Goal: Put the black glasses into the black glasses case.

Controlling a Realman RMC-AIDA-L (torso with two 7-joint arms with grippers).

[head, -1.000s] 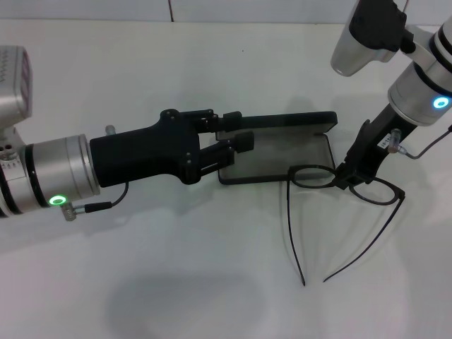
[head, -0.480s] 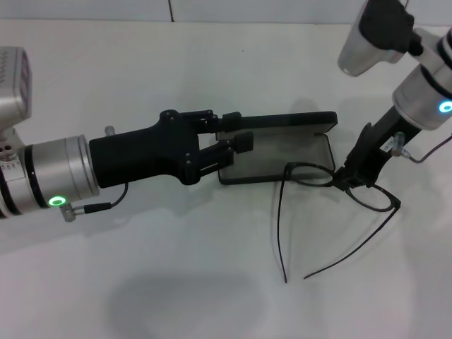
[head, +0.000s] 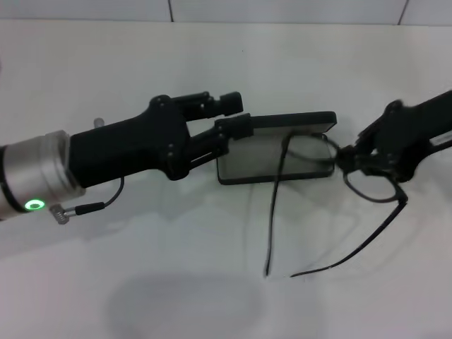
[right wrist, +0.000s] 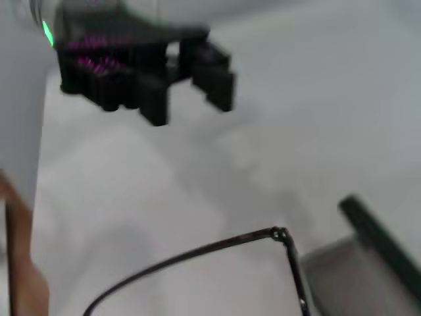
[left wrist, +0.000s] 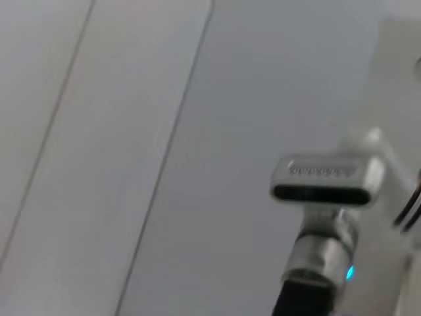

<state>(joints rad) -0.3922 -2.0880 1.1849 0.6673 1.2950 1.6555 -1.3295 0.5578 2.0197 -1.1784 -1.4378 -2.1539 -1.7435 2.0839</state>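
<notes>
In the head view, my right gripper [head: 347,159] comes in from three o'clock and pinches the black glasses [head: 332,176] at the bridge of the frame, between the two lenses. One lens already hangs over the three o'clock end of the black glasses case [head: 279,152], which lies open near the middle of the white table [head: 176,282], and the other lens is outside it. Both temple arms are unfolded and trail toward six o'clock, well past the near wall of the case. My left gripper [head: 236,116] reaches in from nine o'clock with its fingers spread, one above the lid edge and one at the nine o'clock end of the case; it is held in the air well above the case, not steadying it. In the left wrist view I see only pale wall panels and the right arm's camera housing [left wrist: 325,181] far off, not my own fingers. In the right wrist view one temple arm [right wrist: 197,253] and its hinge show beside the grey corner of the case, with the left gripper farther away. The risk I judge from here: the open temples are longer than the tray, so they may catch on the wall, tip the frame, or push the case away since the left gripper is not holding it.
</notes>
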